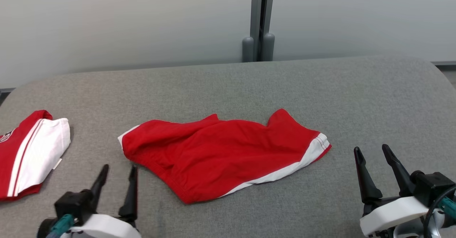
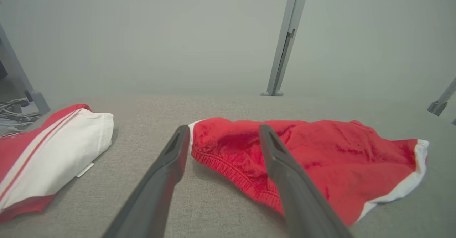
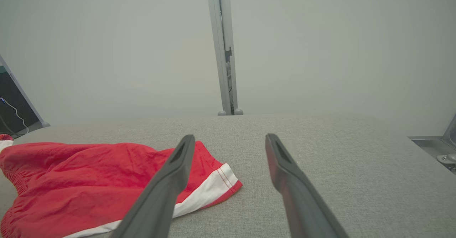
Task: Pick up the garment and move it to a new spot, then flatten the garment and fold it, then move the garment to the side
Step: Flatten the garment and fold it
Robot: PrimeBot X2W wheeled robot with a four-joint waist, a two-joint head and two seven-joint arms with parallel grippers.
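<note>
Red shorts (image 1: 221, 156) with white trim lie rumpled at mid-frame on the grey worktop (image 1: 249, 88). At lower left, the left gripper (image 1: 120, 167) has its fingers wide and empty, just short of the waistband. At lower right, the right gripper (image 1: 371, 149) is equally wide and empty. A folded red-and-white garment (image 1: 32, 152) lies at the left edge.

A grey fabric-covered desk (image 1: 356, 99) with rounded far corners stands before pale frosted wall panels (image 1: 107, 20), which meet at a grey metal post (image 1: 257, 17).
</note>
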